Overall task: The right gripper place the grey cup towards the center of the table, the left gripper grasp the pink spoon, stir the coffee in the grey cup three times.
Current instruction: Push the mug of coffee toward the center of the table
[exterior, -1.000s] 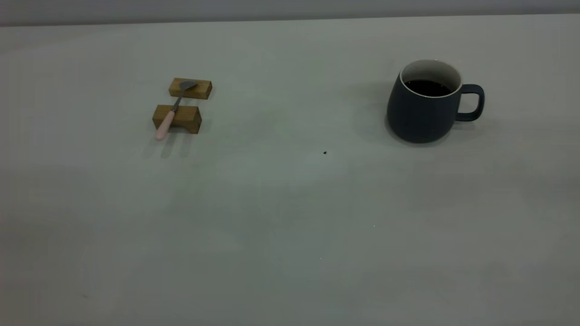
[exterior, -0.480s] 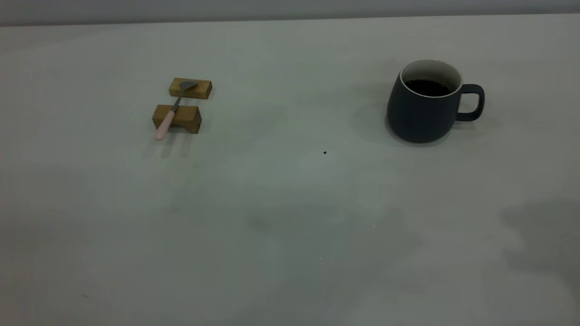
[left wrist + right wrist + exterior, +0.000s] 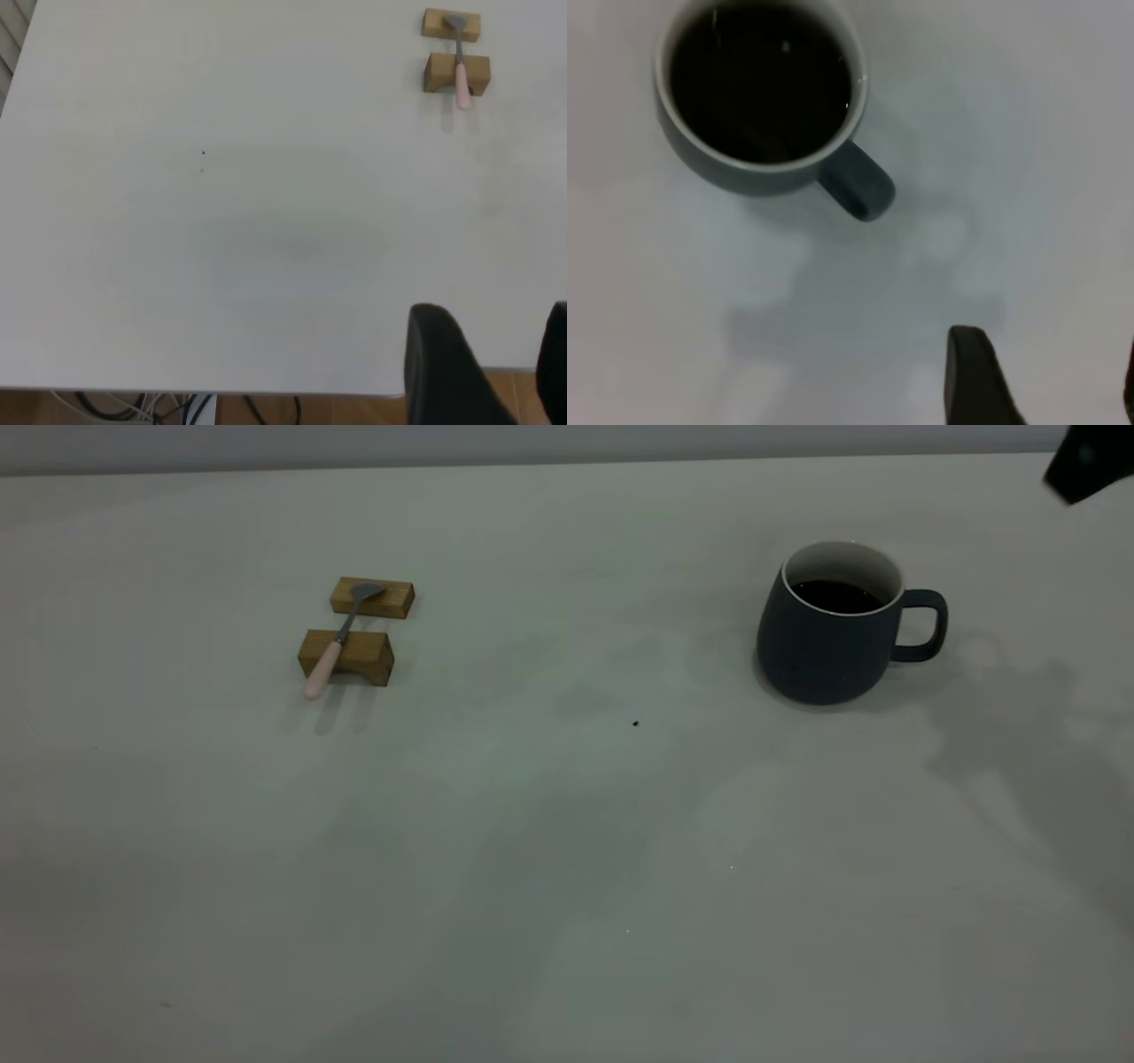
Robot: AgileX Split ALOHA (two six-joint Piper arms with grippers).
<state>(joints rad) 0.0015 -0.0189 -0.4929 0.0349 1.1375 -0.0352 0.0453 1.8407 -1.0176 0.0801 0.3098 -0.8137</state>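
Note:
The grey cup [image 3: 828, 646] stands on the table [image 3: 567, 824] at the right, its handle [image 3: 921, 626] pointing right, with dark coffee [image 3: 837, 596] inside. The pink spoon [image 3: 332, 651] lies far to the left across two small wooden blocks, bowl on the far one. A black part of the right arm [image 3: 1085, 460] shows at the top right corner. My right gripper [image 3: 1050, 341] hovers open and empty above the table beside the cup [image 3: 726, 173], on its handle side. My left gripper [image 3: 494, 310] hangs open and empty over the table's edge, far from the spoon [image 3: 461, 62].
The spoon rests on a far wooden block [image 3: 372, 598] and a near one [image 3: 354, 657]. A tiny dark speck [image 3: 635, 724] marks the table between spoon and cup. Cables and wooden floor [image 3: 310, 409] show beyond the table edge in the left wrist view.
A black part of the right arm has come into the top right corner, and its shadow has spread over the table right of the cup. Cup and spoon have not moved.

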